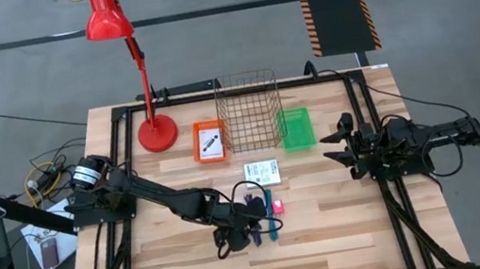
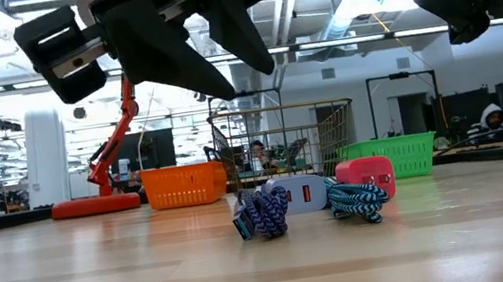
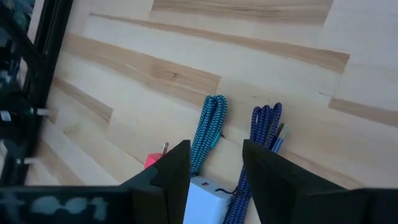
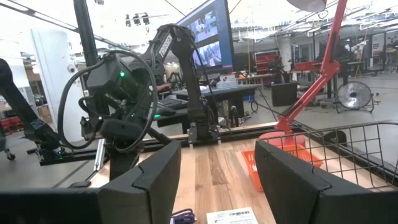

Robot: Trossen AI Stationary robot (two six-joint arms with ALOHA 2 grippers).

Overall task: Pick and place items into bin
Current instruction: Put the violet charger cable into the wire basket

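A teal braided cable bundle [image 3: 208, 130] and a blue braided cable bundle [image 3: 264, 127] lie side by side on the wooden table [image 1: 330, 226]. A white charger block [image 3: 205, 199] and a small pink-red block [image 3: 155, 160] lie next to them. A white printed card [image 1: 262, 172] lies flat farther back. My left gripper [image 3: 214, 180] is open and hovers above the bundles; in the low view the left gripper [image 2: 219, 65] is clear of the blue bundle [image 2: 261, 215] and the teal bundle [image 2: 357, 200]. My right gripper [image 4: 217, 180] is open and waits raised at the table's right [image 1: 342, 146].
At the table's far side stand an orange bin [image 1: 210, 142] holding a card, a tall wire basket [image 1: 249, 109] and a green bin [image 1: 295, 129]. A red desk lamp [image 1: 156, 128] stands left of them. Bare wood lies near the front edge.
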